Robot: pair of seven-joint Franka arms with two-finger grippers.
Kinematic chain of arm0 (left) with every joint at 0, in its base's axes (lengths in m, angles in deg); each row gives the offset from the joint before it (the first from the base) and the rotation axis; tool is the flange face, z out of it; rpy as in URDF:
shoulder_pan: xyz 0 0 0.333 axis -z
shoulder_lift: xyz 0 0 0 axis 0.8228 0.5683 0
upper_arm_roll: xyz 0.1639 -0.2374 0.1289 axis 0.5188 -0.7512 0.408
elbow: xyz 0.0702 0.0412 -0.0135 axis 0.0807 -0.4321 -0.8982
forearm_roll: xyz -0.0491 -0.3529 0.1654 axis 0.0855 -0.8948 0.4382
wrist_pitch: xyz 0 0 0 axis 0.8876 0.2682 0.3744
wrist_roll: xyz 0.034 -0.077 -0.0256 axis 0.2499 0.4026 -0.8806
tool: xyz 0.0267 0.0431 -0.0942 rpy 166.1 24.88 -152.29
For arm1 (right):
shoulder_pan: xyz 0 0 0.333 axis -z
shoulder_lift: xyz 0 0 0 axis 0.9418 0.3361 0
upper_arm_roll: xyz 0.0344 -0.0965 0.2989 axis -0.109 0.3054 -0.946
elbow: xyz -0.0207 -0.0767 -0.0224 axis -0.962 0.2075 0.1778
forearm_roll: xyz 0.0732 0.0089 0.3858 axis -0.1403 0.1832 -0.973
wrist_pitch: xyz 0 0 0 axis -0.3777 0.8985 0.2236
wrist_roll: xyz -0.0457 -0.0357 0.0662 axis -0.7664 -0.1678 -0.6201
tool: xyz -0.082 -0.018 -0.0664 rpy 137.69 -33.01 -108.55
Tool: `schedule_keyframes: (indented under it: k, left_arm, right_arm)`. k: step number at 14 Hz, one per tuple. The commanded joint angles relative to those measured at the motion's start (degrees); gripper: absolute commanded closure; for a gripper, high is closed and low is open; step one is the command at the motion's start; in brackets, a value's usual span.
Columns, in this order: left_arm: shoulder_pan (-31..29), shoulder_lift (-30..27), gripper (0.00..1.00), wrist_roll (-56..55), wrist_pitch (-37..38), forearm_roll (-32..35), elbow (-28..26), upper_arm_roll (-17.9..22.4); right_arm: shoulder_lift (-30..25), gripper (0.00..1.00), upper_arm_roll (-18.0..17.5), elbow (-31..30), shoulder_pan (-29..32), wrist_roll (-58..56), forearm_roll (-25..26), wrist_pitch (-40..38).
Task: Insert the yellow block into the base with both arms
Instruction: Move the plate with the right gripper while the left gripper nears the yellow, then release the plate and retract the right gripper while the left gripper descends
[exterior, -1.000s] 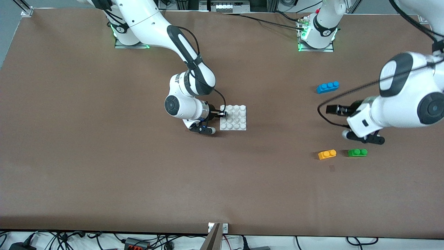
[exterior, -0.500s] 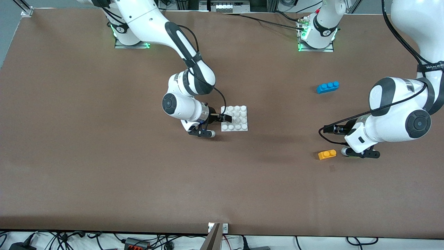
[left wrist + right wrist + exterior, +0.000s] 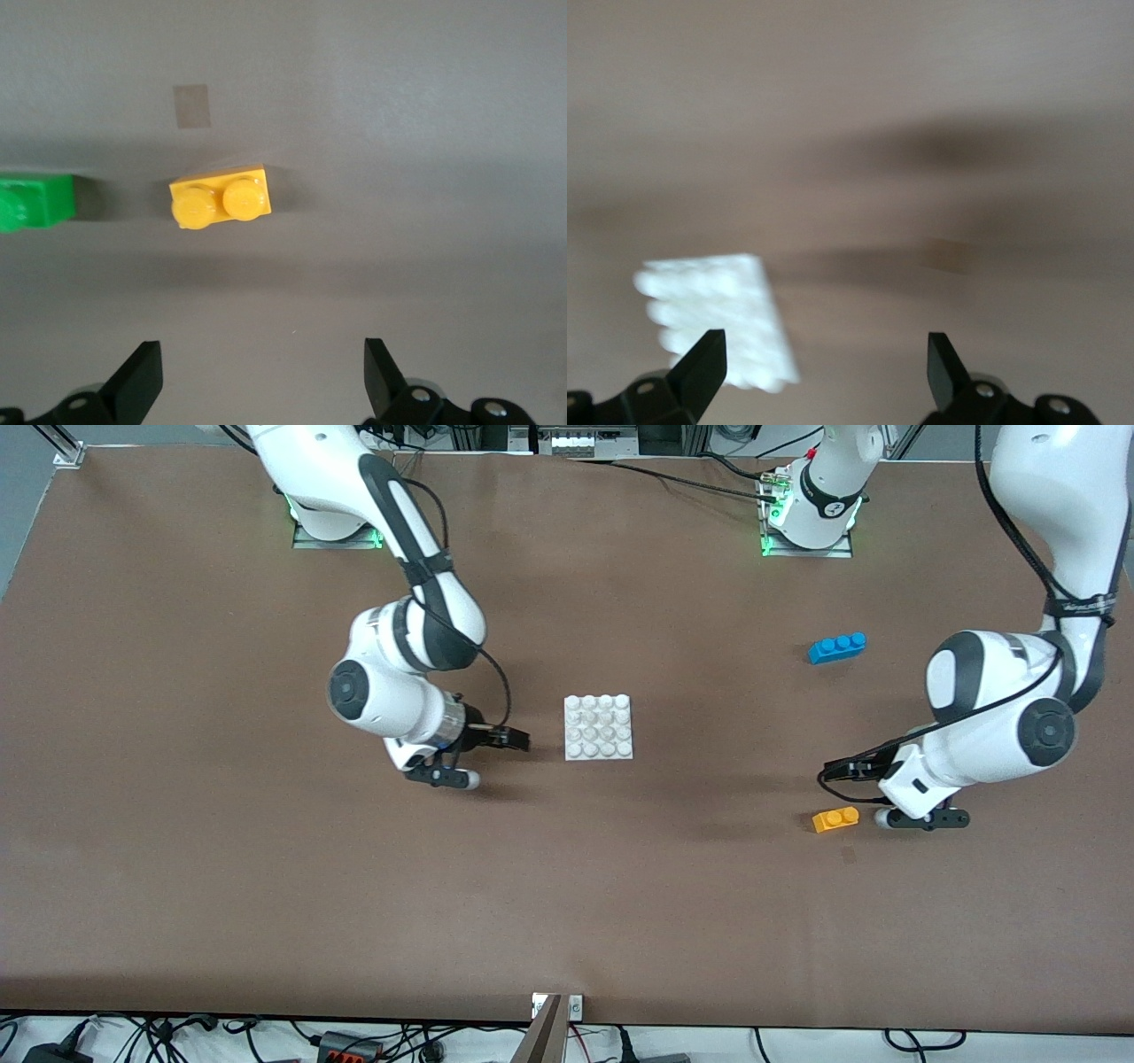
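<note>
The yellow block [image 3: 835, 818] lies on the table toward the left arm's end; in the left wrist view the yellow block [image 3: 221, 201] lies studs up, ahead of the fingers and not between them. My left gripper [image 3: 921, 818] is open and empty, well above the table beside the block; it also shows in the left wrist view [image 3: 261, 376]. The white base [image 3: 599, 727] lies flat mid-table. My right gripper [image 3: 443, 776] is open and empty, beside the base toward the right arm's end. In the right wrist view the base shows behind the right gripper's left fingertip.
A blue three-stud brick [image 3: 836, 646] lies farther from the front camera than the yellow block. A green brick [image 3: 31, 202] lies beside the yellow block, hidden under the left hand in the front view. A small tape mark [image 3: 849, 855] is on the table near the yellow block.
My right gripper has drawn back off the base toward the right arm's end. My left gripper has come down beside the yellow block and now covers the green brick in the front view.
</note>
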Motion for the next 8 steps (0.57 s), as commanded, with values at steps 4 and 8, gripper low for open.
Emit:
schedule_keyframes:
  k: [4, 8]
  left_arm:
    - [4.1, 0.3, 0.0, -3.2, -6.7, 1.8, -2.7, 4.7]
    - [2.2, 4.4, 0.0, -3.3, -6.9, 2.5, 1.7, 5.4]
  right_arm:
    - [-7.1, 0.0, 7.2, 4.2, 0.1, -8.1, 27.0, -20.7]
    - [-13.5, 0.0, 16.6, 8.0, -0.1, -16.9, 27.4, -36.0]
